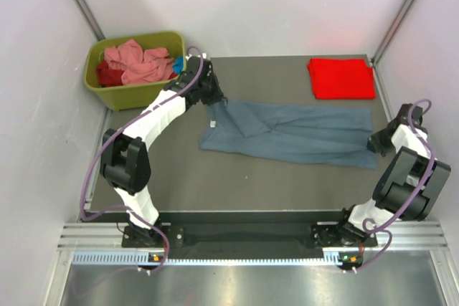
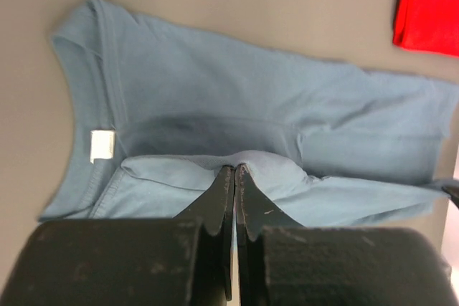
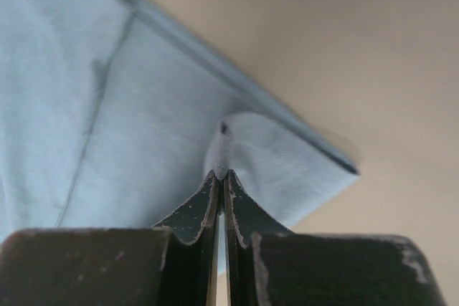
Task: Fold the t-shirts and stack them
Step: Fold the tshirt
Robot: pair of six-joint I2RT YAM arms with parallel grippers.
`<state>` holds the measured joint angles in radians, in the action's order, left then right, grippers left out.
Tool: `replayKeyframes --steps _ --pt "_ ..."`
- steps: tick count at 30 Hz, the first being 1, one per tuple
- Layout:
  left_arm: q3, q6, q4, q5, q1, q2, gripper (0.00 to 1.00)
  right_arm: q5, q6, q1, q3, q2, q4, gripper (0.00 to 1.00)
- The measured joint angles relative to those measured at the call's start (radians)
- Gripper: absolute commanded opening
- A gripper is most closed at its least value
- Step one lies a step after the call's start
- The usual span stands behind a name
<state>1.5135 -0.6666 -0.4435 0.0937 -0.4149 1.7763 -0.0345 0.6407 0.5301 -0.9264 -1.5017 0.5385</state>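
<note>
Blue-grey t-shirt (image 1: 287,134) in two pincers (image 1: 215,104) (image 1: 372,145); one red t-shirt (image 1: 341,78)

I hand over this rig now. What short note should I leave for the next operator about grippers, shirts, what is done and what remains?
Left gripper: shut on the blue-grey t-shirt, pinching a fold near its collar end.
Right gripper: shut on the same shirt at its right end.
The shirt lies stretched across the table.
Done: one red t-shirt lies folded at the far right.
Left: fold the blue-grey one and stack it; the pink t-shirt and dark red t-shirt wait in the green bin.
</note>
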Motion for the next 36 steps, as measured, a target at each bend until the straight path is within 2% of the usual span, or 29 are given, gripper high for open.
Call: replayKeyframes --steps 8,18,25,36 --pt "0.044 0.000 -0.016 -0.097 0.004 0.011 0.00 0.065 -0.014 -0.121 -0.093 -0.070 0.000 0.00" --pt "0.116 0.011 -0.051 -0.152 0.009 0.119 0.00 0.129 -0.022 -0.124 -0.138 -0.130 0.008 0.01" --pt "0.172 0.025 -0.057 -0.151 0.013 0.164 0.00 0.146 -0.031 -0.140 -0.156 -0.155 0.005 0.06" --pt "0.174 0.046 -0.087 -0.187 0.014 0.183 0.00 0.203 -0.047 -0.201 -0.219 -0.207 0.004 0.02"
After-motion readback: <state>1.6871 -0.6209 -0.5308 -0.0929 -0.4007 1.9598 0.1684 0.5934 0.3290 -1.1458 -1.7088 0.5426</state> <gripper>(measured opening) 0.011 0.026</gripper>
